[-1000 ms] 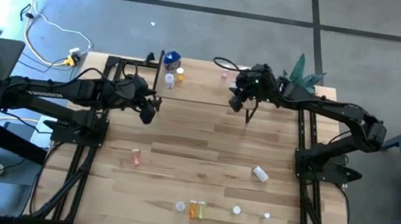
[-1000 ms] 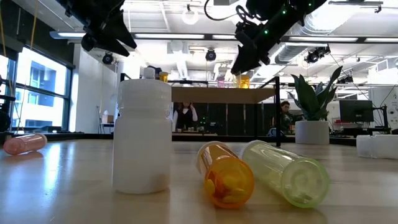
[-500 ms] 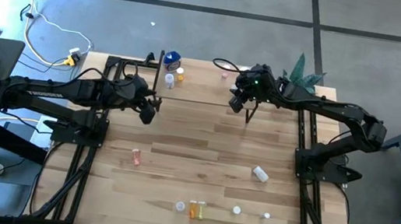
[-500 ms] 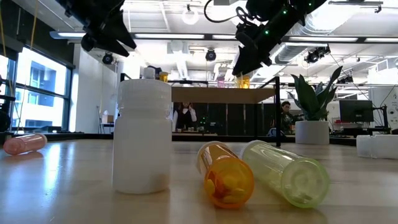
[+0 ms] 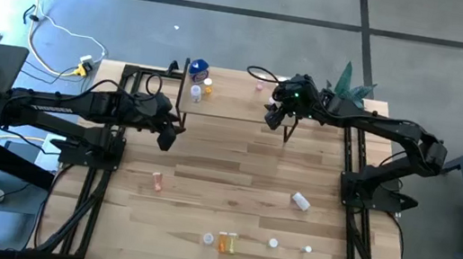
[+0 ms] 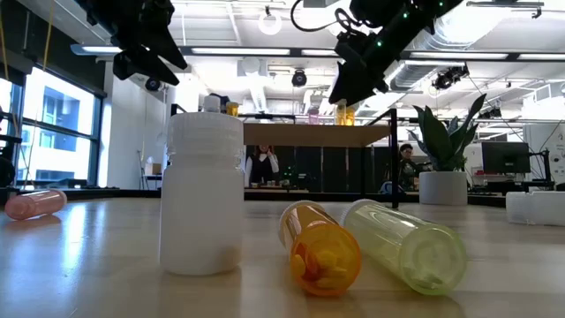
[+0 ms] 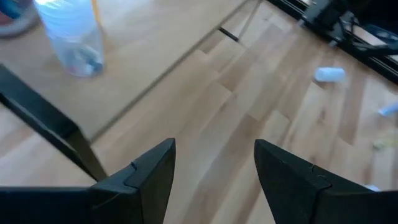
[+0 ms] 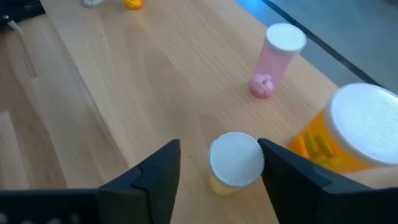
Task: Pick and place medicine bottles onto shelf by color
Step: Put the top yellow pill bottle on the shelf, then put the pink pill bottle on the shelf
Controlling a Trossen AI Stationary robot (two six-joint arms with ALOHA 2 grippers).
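I have the big pale wooden table (image 5: 233, 184) filling the middle of the high view, and the low light-wood shelf on black legs (image 5: 244, 106) along its upper edge. The right arm reaches in from the right side of that frame, and the right gripper (image 8: 217, 171) sits over the shelf, upper centre. Its two dark fingers stand apart on either side of a small yellow bottle with a white cap (image 8: 234, 163), which stands upright on the shelf board between them; I see no pinch on it. Just beside it in the right wrist view are a wider orange bottle with a white lid (image 8: 348, 134) and a slim pink vial with a white cap (image 8: 273, 59), well clear of the fingers.

I judge this as the release step: the yellow bottle is set down by the orange one. My next move calls for lifting straight up so the fingers do not tip it.

The left gripper (image 7: 214, 180) hovers left of centre in the high view, by the shelf's edge, fingers apart and empty.

Loose bottles wait lower down: a pink one (image 5: 157, 180), a white one (image 5: 300, 200), and an orange one (image 5: 227, 242) in the row near the bottom edge.
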